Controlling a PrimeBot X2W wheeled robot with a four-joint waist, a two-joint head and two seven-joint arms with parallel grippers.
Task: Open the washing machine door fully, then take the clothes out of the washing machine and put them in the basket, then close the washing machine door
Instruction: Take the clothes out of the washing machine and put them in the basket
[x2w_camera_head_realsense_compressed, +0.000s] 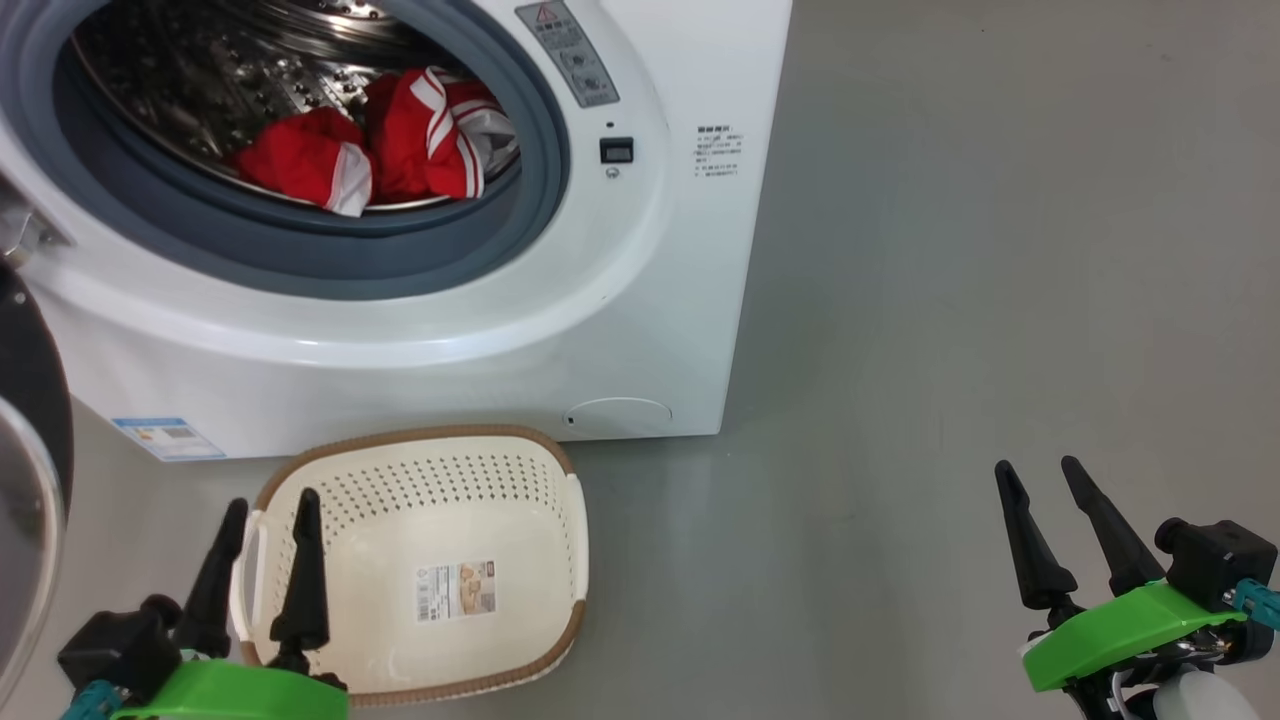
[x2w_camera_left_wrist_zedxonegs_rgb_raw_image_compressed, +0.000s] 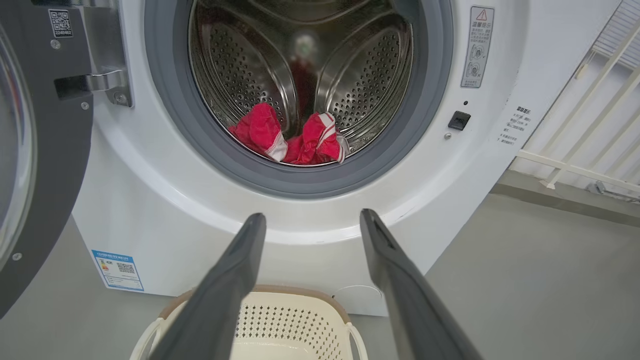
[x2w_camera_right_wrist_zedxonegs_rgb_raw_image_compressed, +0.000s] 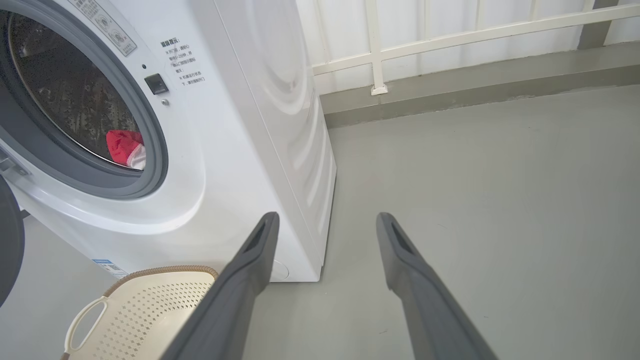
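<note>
Red clothes (x2w_camera_head_realsense_compressed: 380, 150) (white stripes) lie in the washing machine (x2w_camera_head_realsense_compressed: 400, 330) drum by its front lip. Washing machine door (x2w_camera_head_realsense_compressed: 30, 400) is swung open at the machine's left. Basket (x2w_camera_head_realsense_compressed: 420, 436) sits on the floor just before the machine. Left tool (x2w_camera_head_realsense_compressed: 273, 500) is over the basket and right tool (x2w_camera_head_realsense_compressed: 1038, 465) is off the machine's right, both spread open and holding nothing.

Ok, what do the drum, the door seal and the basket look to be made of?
Drum: shiny perforated metal, probably stainless steel, mirroring light. Door seal: matte grey, looks like rubber. Basket: cream moulded plastic, perforated, slight sheen; its brown rim has a woven look, likely plastic too.
</note>
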